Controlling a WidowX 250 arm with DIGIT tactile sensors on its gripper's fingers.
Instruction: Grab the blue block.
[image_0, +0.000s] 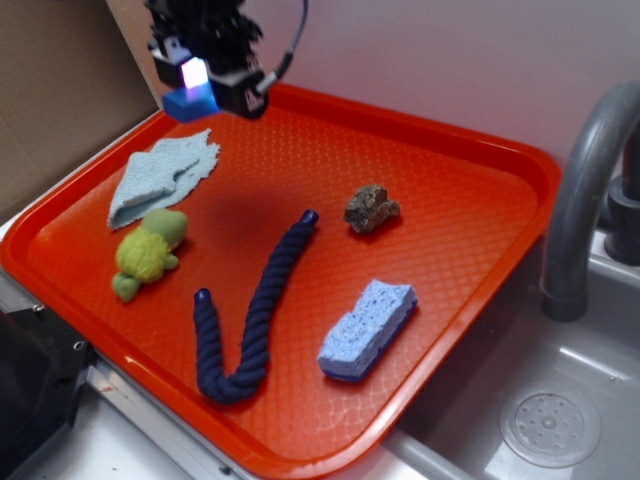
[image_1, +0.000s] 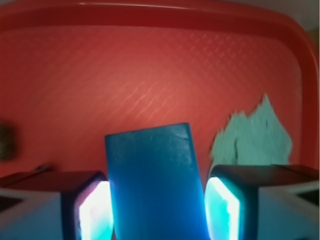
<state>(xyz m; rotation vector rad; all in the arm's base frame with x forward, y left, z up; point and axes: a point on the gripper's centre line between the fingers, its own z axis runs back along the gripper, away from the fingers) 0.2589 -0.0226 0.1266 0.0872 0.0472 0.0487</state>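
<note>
holding the blue block (image_1: 152, 180) tight between its two fingers, the tool (image_0: 200, 85) hangs above the far left corner of the orange tray (image_0: 470, 200), just past the pale blue cloth (image_0: 160, 175)

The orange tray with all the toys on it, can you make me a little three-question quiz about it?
1. True or false: the claw holds the small bright-blue hard block.
2. Which lies nearest the fuzzy green stuffed turtle? A) porous light-blue sponge B) pale blue fuzzy cloth C) brown lumpy rock
3. What colour is the thick twisted rope on the orange plastic tray?

Key: 1 true; 2 B; 3 dark blue.
</note>
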